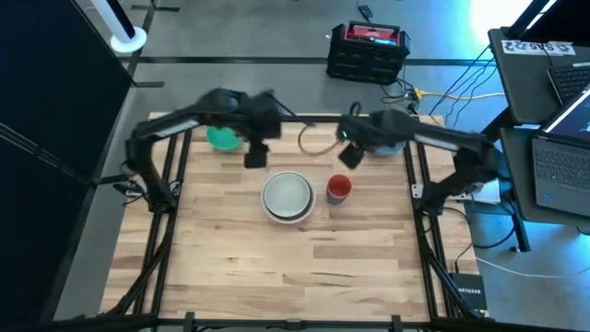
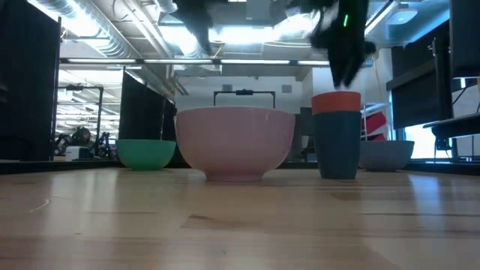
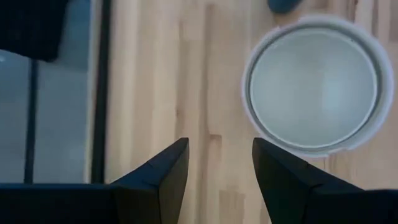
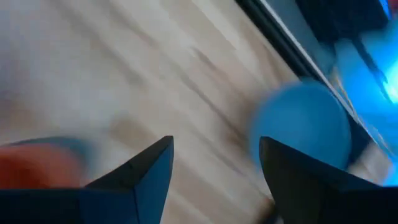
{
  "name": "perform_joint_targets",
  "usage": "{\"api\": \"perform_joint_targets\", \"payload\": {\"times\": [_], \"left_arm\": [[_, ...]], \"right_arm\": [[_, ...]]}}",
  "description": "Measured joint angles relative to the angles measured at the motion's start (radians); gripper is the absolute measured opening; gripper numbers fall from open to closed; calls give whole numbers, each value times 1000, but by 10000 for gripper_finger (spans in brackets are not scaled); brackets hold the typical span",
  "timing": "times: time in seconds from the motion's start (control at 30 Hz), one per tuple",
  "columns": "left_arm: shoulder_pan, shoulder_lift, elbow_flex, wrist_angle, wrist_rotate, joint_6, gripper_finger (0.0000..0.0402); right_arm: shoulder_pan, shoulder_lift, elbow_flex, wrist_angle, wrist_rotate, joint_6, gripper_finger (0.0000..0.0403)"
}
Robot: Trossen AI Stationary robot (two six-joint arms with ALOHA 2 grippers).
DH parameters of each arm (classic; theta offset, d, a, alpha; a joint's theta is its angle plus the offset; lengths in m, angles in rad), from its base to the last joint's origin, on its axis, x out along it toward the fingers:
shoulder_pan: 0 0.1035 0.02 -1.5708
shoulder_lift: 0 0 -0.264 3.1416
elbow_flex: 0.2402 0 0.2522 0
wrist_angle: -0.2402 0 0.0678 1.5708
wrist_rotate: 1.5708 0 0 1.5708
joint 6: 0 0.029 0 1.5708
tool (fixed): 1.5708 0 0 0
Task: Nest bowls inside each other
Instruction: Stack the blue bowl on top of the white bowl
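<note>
- Although most print in the room was too small to read, white letters on a dark box (image 1: 468, 297) on the floor at the table's right seemed to spell NETGEAR; a label on the upper right desk could not be made out.
- The table (image 1: 277, 258) was pale butcher-block wood on a black frame, and a black and red case (image 1: 368, 51) stood on the grey floor behind it.
- In the low view, ceiling ducts and bright strip lights ran over an open workshop.
- Two laptops (image 1: 562, 120) sat on desks at the right.
- The whitish bowls (image 1: 288, 196) sat nested near the table's middle, with the small red cup (image 1: 339, 188) just beside them, stacked in a dark blue one (image 2: 337, 145).
- The green bowl (image 1: 222, 138) stood at the back left and the light blue bowl (image 4: 303, 129) at the back right.
- The left gripper (image 3: 220, 163) hung above bare wood near the whitish bowls, jaws spread and holding nothing.
- The right gripper (image 4: 216, 155) hung between the red cup and light blue bowl, jaws likewise apart and empty.
</note>
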Motion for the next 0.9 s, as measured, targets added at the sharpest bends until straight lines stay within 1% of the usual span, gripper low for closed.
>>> {"api": "perform_joint_targets", "payload": {"times": [0.1, 0.23, 0.33, 0.43, 0.9], "left_arm": [[31, -82, 0, -9, -1, 15, 162], [73, -175, 0, -19, -3, 43, 162], [114, -229, 0, -19, -6, 67, 162], [152, -271, 0, -19, -6, 85, 162], [228, -314, -1, -22, -8, 152, 162]], "right_arm": [[-125, 73, -1, -45, -7, -37, 221], [-238, 119, -1, -11, -17, -66, 221], [-294, 122, -1, 17, -90, -68, 221], [-328, 123, -9, 45, -155, -67, 221], [-402, 134, -269, 224, -250, -51, 221]]}}
